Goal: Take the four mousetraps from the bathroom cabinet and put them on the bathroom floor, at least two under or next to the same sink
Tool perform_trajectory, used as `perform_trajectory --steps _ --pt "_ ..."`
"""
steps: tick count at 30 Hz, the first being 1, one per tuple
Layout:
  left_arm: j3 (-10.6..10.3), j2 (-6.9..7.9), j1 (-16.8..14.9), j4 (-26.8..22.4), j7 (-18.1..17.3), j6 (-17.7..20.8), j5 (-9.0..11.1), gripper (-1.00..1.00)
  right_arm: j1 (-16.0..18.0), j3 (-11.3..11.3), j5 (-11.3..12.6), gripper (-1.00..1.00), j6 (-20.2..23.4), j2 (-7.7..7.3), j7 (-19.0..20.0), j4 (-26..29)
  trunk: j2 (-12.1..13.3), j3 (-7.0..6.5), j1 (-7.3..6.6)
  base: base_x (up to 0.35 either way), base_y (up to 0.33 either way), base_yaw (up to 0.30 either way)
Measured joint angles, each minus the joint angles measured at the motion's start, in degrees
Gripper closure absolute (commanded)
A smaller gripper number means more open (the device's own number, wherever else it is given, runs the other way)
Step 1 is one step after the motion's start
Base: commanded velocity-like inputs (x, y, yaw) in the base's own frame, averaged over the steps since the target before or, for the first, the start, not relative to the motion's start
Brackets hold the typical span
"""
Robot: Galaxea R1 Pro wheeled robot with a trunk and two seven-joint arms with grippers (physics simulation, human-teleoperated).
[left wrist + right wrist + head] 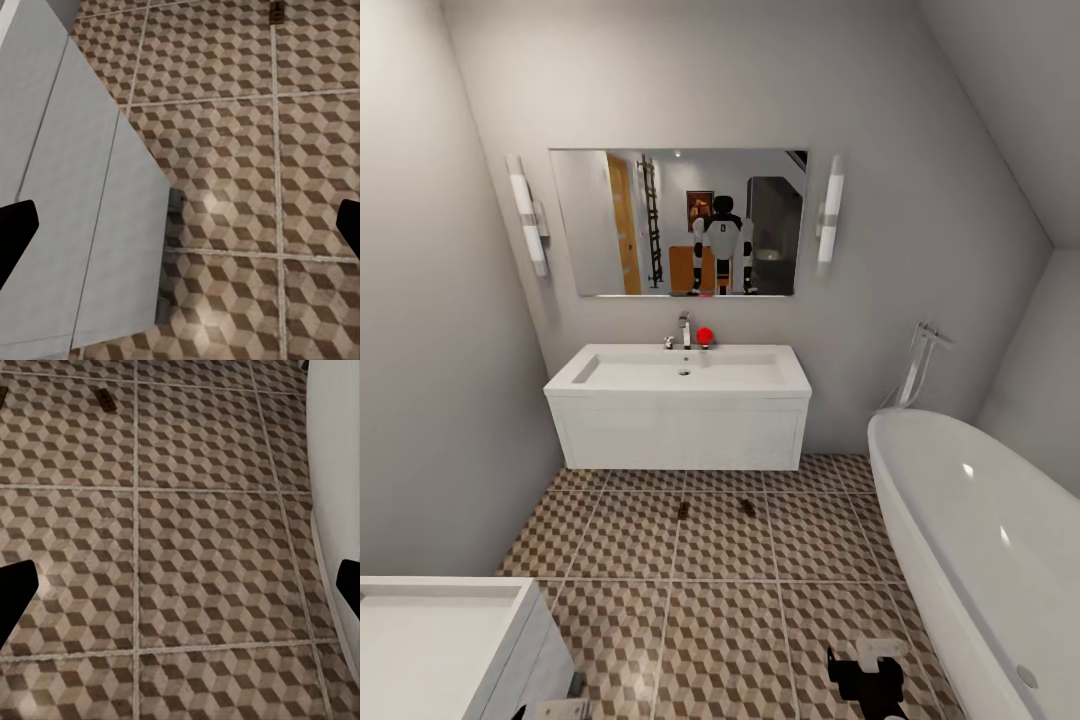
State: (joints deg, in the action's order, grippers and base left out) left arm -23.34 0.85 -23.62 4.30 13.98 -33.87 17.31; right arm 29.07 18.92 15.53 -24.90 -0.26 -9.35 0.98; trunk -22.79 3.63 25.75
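A small grey-walled bathroom lies ahead in the head view, its floor (730,600) laid with cube-patterned tiles; a white sink (680,405) with a chrome tap (683,330) hangs on the far wall under a mirror (678,222), with a red ball (705,336) just beside the tap. Two mousetraps (683,511) (746,507) lie on the tiles just in front of the sink, well ahead of both grippers, and a white bathtub (980,540) runs along the right. The right gripper (868,675) hangs low over the tiles beside the tub, and part of the left gripper (555,711) shows by a white drawer unit (450,640). In the left wrist view the left jaws stand wide apart, holding nothing, with the drawer unit (82,217) on one side and one trap (276,12) far beyond them. In the right wrist view the right jaws are likewise spread and empty above bare tiles (187,570), a trap (105,400) well ahead and the tub wall (337,472) alongside.
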Motion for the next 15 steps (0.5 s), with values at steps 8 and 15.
perform_trajectory --steps 8,15 --pt "0.0 -0.18 0.1 0.0 0.0 0.1 0.1 -1.00 0.0 0.0 0.0 -1.00 0.0 0.00 -0.2 0.0 0.0 0.00 0.00 0.000 0.000 0.000" --pt "0.0 -0.26 0.3 0.0 -0.1 0.1 0.1 -1.00 0.0 0.0 0.0 -1.00 0.0 0.00 -0.2 0.0 0.0 0.00 0.01 -0.043 0.000 0.000"
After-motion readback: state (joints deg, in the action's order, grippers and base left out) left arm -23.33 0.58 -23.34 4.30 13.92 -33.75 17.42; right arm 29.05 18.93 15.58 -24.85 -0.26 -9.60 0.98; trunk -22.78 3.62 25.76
